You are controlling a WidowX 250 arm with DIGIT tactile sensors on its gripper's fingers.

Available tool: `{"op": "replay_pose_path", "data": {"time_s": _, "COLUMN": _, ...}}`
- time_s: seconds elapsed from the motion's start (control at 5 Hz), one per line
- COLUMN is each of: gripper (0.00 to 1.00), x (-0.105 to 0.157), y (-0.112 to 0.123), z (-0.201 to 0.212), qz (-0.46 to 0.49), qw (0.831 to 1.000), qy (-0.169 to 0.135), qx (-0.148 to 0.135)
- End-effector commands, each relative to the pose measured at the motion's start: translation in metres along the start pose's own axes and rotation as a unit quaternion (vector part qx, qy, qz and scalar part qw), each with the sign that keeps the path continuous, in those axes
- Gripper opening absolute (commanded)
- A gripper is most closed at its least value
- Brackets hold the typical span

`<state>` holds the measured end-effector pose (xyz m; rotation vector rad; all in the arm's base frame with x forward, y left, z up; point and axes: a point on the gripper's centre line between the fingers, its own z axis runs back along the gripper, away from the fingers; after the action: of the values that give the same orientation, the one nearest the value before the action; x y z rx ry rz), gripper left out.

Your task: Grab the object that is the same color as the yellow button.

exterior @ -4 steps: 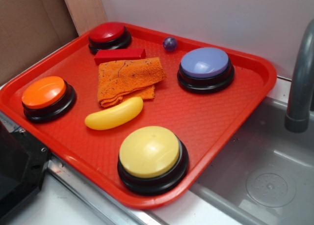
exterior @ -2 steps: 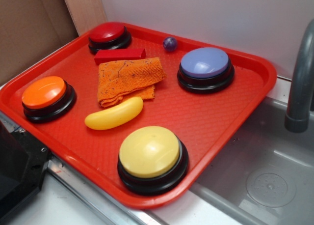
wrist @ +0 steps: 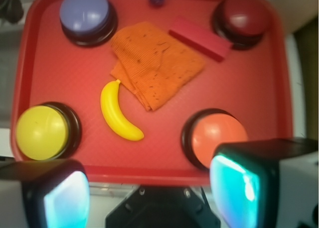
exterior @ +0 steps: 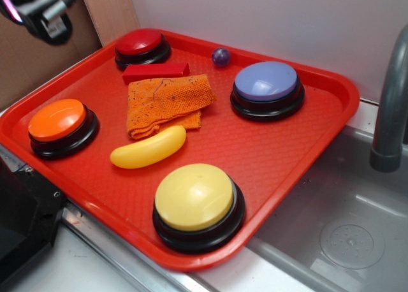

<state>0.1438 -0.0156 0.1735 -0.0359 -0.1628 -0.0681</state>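
Four round buttons sit on a red tray (exterior: 306,136), one toward each corner, and we take them in turn from the side view. We see the yellow button (exterior: 194,197) on its black base at the near edge, the orange button (exterior: 57,120) at the left, the dark red button (exterior: 139,43) at the far corner and the lavender button (exterior: 266,81) toward the right. We find the banana (exterior: 148,148) lying flat near the middle of the tray, between the yellow and orange buttons, its far end touching or just overlapping the edge of a folded orange cloth (exterior: 167,101). Beyond the cloth lies a red block (exterior: 156,71), just in front of the dark red button, and a small purple ball (exterior: 221,57) rests near the tray's far rim. At the right we note a grey sink (exterior: 344,222) and a grey spout (exterior: 390,110).

We see the gripper (wrist: 144,195) in the wrist view as two fingers with glowing teal pads at the bottom corners — spread wide, with nothing between them. It hangs above the left side of the tray, well apart from the banana, which lies free on the tray with nothing gripping it. In the side view only part of the arm (exterior: 35,10) shows, at the upper left corner — above the tray's left side.
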Motion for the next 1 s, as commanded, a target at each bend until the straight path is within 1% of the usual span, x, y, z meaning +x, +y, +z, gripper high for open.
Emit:
{"op": "replay_pose_path", "data": {"time_s": 0.0, "gripper": 1.00, "x": 0.020, "y": -0.018, "z": -0.052, "qz": -0.032, "qw": 0.999, "qy": -0.018, "qx": -0.008}}
{"op": "replay_pose_path", "data": {"time_s": 0.2, "gripper": 1.00, "x": 0.029, "y": -0.033, "z": -0.081, "qz": -0.042, "qw": 0.999, "qy": -0.005, "qx": -0.004}}
{"op": "replay_pose_path", "data": {"time_s": 0.4, "gripper": 1.00, "x": 0.034, "y": -0.047, "z": -0.109, "qz": -0.044, "qw": 0.999, "qy": 0.018, "qx": 0.010}}
{"op": "replay_pose_path", "data": {"time_s": 0.6, "gripper": 1.00, "x": 0.034, "y": -0.050, "z": -0.129, "qz": -0.037, "qw": 0.999, "qy": 0.032, "qx": 0.010}}
{"op": "replay_pose_path", "data": {"time_s": 0.8, "gripper": 1.00, "x": 0.034, "y": -0.047, "z": -0.141, "qz": -0.020, "qw": 0.999, "qy": 0.044, "qx": 0.013}}
